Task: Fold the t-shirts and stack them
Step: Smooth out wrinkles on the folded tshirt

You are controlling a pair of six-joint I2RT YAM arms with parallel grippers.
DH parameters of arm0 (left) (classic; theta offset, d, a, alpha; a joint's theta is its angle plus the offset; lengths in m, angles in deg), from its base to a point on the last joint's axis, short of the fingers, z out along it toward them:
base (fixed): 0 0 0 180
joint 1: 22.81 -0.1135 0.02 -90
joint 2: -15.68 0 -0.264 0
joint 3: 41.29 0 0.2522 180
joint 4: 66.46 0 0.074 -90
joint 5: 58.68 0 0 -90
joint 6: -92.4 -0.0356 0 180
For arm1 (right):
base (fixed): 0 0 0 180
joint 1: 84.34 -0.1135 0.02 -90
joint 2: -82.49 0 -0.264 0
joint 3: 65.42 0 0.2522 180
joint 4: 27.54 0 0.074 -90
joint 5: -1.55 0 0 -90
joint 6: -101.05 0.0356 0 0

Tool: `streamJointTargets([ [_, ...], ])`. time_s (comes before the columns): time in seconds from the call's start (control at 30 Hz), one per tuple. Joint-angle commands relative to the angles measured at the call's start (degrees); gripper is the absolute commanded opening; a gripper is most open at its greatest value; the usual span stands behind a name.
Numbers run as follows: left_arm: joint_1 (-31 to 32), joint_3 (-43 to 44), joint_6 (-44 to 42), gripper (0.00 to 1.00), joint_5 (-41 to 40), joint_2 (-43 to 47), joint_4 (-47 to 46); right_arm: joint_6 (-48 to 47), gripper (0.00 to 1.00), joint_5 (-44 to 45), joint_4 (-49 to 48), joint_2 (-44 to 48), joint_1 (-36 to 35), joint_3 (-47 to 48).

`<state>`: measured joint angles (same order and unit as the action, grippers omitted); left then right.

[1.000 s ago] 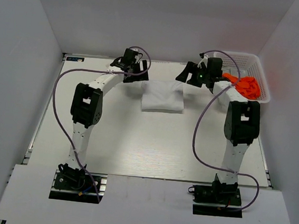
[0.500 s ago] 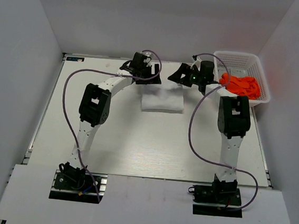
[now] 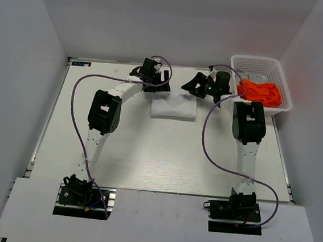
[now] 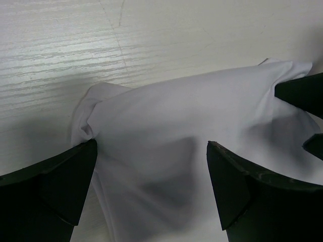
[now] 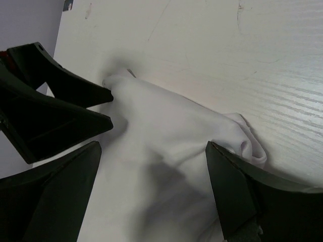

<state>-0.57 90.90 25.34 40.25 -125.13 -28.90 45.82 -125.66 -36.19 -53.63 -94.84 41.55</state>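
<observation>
Left tool (image 4: 151,151) and right tool (image 5: 151,148) gape wide over the white t-shirt (image 3: 174,106). Orange t-shirt (image 3: 261,92) lies in the basket (image 3: 258,59).

I've swung my left pincer (image 3: 156,81) rightward onto the far-left corner of the white t-shirt (image 3: 174,107). My right pincer (image 3: 194,85) has come away from the basket (image 3: 263,61) to the shirt's far-right corner.

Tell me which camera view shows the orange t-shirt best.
The top external view. Only there is the orange t-shirt visible, bunched up inside the white basket at the far right of the table. Both wrist views miss it entirely: each shows only the white t-shirt lying below its camera.
</observation>
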Motion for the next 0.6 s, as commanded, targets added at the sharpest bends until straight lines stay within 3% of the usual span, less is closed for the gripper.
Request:
streamJointTargets([
  [0.0, 0.00, 3.03, -0.96, 1.00, -2.94, 2.54, 3.28, -4.08, 0.90, -2.34, 3.07, 7.34, -0.30, 1.36],
  [0.03, 0.00, 3.03, -1.75, 1.00, -3.91, 3.95, 3.28, -5.48, 0.90, -2.17, 4.12, 8.66, -0.22, 1.10],
  [0.07, 0.00, 2.34, -2.45, 1.00, -7.49, 8.32, 3.28, -7.32, 0.90, -2.08, 3.26, 16.76, -0.57, -2.82],
  [0.2, 0.52, -0.73, -3.07, 1.00, -10.68, 13.45, 3.28, -8.31, 0.90, -0.24, 0.19, 24.20, -1.45, -13.98],
  [0.43, 2.28, -9.78, -0.88, 1.00, 0.82, 17.76, 2.59, -3.75, 0.90, -3.48, -8.41, 28.37, -3.30, -25.42],
  [0.57, 4.39, -24.42, 1.49, 1.00, 6.80, 21.09, -3.56, 0.39, 0.90, -3.48, -13.96, 25.38, -3.47, -28.95],
])
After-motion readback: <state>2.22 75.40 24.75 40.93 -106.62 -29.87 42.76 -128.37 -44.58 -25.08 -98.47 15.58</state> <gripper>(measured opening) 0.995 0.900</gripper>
